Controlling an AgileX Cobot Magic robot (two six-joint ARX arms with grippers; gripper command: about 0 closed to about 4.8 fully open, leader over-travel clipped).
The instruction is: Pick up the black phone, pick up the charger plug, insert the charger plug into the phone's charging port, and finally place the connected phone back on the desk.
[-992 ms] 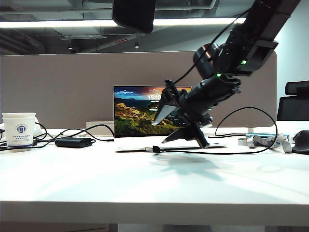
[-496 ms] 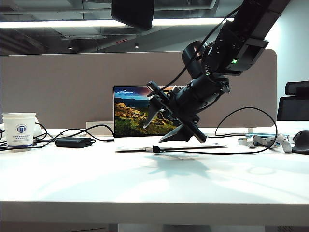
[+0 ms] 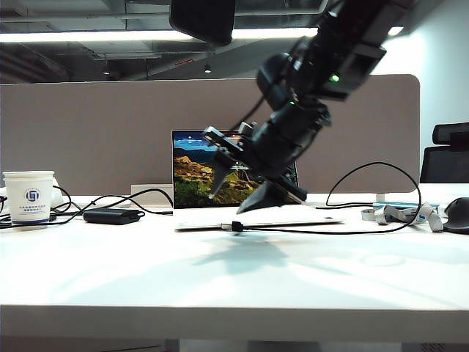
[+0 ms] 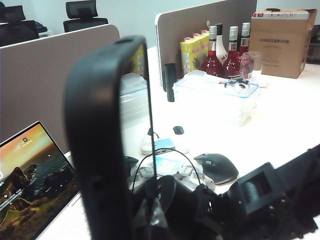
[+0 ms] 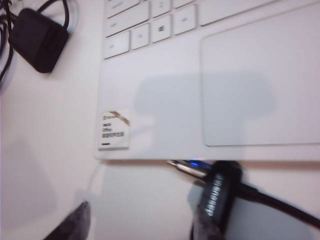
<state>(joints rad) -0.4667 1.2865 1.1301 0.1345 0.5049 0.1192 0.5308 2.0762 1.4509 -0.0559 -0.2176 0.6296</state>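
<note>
Now the left tool [image 4: 145, 220] is gripping the phone [image 4: 107, 140] upright, aloft, while the right tool [image 5: 142, 222], spread wide, is hovering over the plug [image 5: 200, 172] on the tabletop [image 3: 234, 279] beside the laptop [image 5: 200, 75]; next, lowering and closing precisely.

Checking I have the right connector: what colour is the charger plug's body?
Black, with a metal tip; the charger plug shows best in the right wrist view.

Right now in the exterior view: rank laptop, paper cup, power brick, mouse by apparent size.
1. Laptop, largest, though the right gripper, fingers open, hides part of it.
2. Paper cup.
3. Power brick.
4. Mouse, cut off by the frame edge, so brick versus mouse is unsure.
</note>
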